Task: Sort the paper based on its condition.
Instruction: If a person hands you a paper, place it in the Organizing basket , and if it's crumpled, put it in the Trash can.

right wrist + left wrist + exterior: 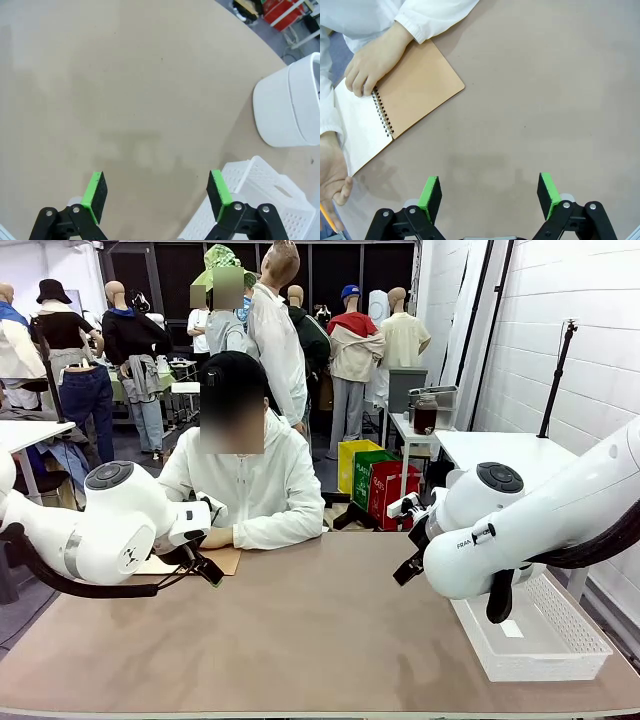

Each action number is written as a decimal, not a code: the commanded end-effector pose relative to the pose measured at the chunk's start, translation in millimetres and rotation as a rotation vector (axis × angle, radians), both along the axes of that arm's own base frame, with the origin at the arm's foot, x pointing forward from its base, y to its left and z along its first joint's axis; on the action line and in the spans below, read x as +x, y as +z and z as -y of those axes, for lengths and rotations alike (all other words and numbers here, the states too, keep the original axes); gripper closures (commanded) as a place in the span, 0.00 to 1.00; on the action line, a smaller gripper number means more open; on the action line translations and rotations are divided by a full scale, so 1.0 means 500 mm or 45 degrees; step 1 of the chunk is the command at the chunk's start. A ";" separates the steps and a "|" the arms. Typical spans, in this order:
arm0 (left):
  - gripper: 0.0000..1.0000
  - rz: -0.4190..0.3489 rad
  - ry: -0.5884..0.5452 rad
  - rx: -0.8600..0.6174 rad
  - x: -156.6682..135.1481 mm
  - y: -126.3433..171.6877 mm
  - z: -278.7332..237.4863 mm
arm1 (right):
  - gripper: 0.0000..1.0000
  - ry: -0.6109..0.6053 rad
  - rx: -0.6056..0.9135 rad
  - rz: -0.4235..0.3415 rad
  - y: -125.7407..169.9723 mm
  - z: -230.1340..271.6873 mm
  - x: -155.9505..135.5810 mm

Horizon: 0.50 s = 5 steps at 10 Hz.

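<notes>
Paper (357, 125), a white page bound in the person's spiral notebook (417, 87), lies far-left under a hand (367, 70), nearer the left gripper (489, 187). Both it and the right gripper (156, 187), beside the mesh basket (280, 200), hover wide open, empty.

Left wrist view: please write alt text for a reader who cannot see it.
A person's hand rests on an open spiral notebook with a brown cover on the tan table; the left gripper hangs nearby, jaws open.
</notes>
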<state>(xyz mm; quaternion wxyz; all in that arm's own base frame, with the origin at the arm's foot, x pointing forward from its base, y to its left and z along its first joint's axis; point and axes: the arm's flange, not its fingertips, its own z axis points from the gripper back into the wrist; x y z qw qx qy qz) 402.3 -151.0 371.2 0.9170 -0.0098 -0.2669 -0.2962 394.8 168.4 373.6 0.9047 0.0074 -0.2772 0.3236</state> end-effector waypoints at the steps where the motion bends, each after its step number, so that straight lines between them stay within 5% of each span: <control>1: 0.00 0.000 0.002 -0.001 0.001 0.000 -0.002 | 0.00 -0.001 0.001 0.000 0.000 0.000 0.000; 5: 0.00 0.000 0.002 -0.001 0.001 0.000 -0.002 | 0.00 -0.001 0.001 0.000 0.000 0.000 0.000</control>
